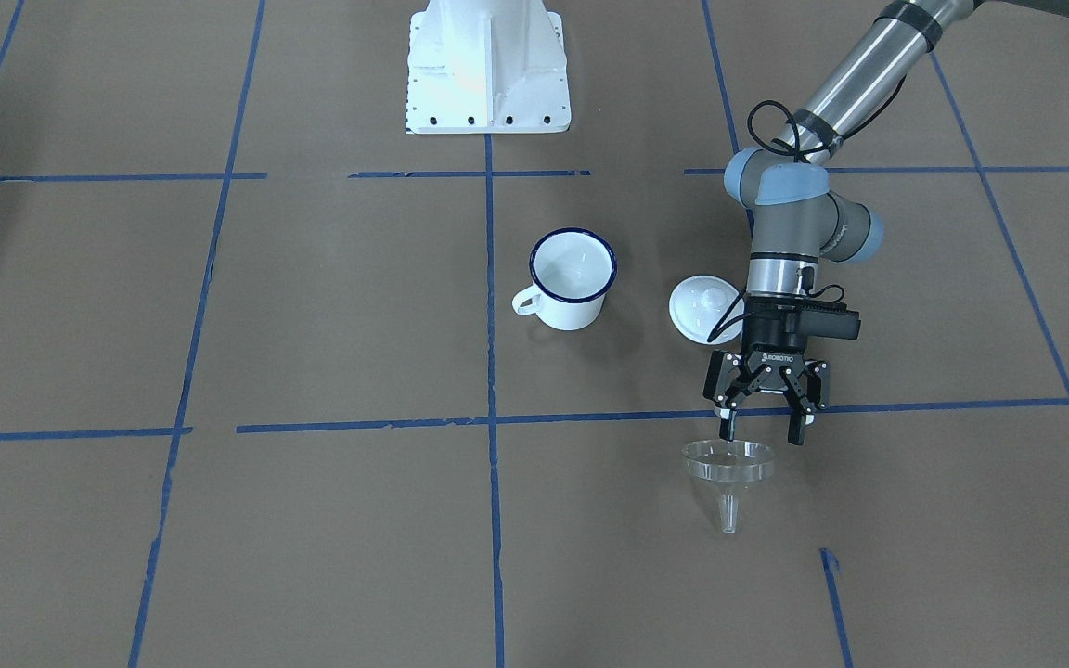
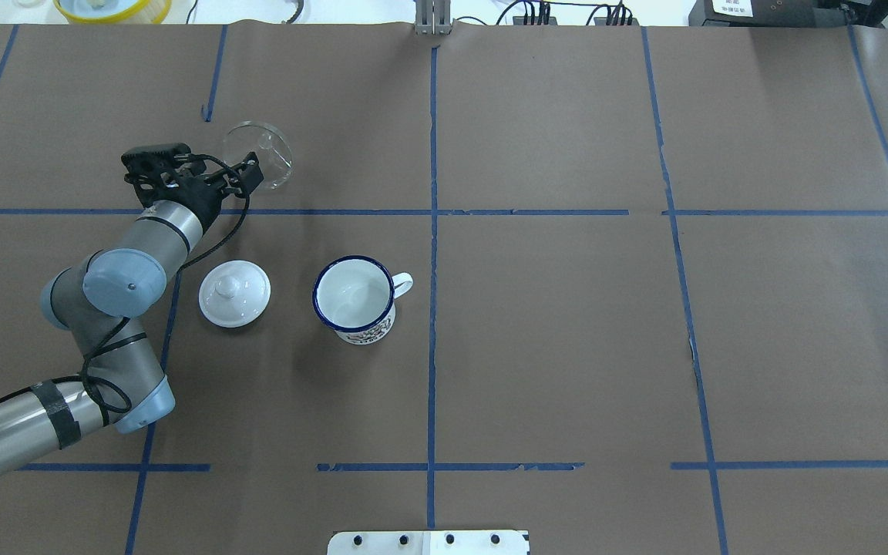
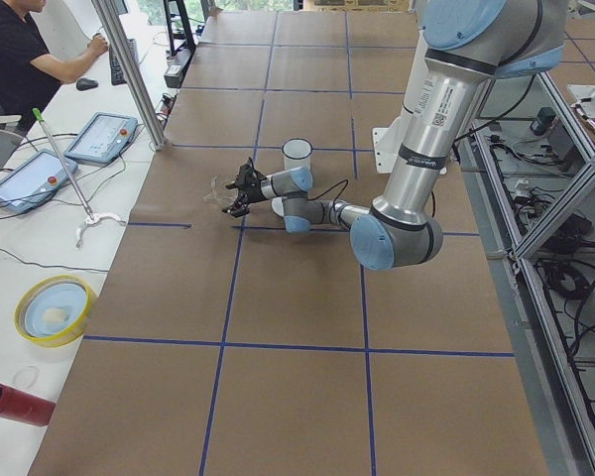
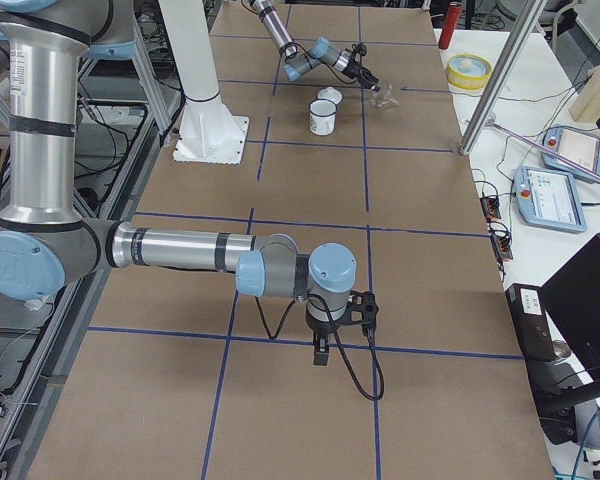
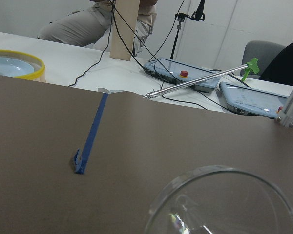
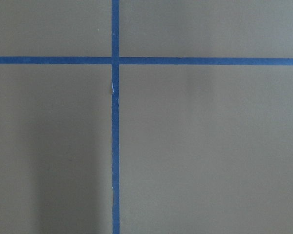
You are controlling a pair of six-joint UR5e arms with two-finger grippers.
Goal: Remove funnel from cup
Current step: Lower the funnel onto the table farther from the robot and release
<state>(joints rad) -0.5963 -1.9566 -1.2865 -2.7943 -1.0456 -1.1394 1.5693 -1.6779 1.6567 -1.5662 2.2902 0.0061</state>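
Overhead vs front cams opposed, steep down; share cup (image 2: 354, 299); wrist cams close-up.

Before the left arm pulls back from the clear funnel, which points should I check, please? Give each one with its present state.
1. Small clear funnel out of the white enamel cup with a blue rim: ok. It lies on its side on the brown table paper, apart from the cup.
2. Left gripper open: ok, jaws spread wide.
3. Fingertips free of the funnel's rim: cannot tell. One fingertip overlaps the rim in the front view.
4. Round white lid with a knob clear of the left wrist: cannot tell. The wrist hides its edge.
5. Right gripper away from this area: ok, far along the table.
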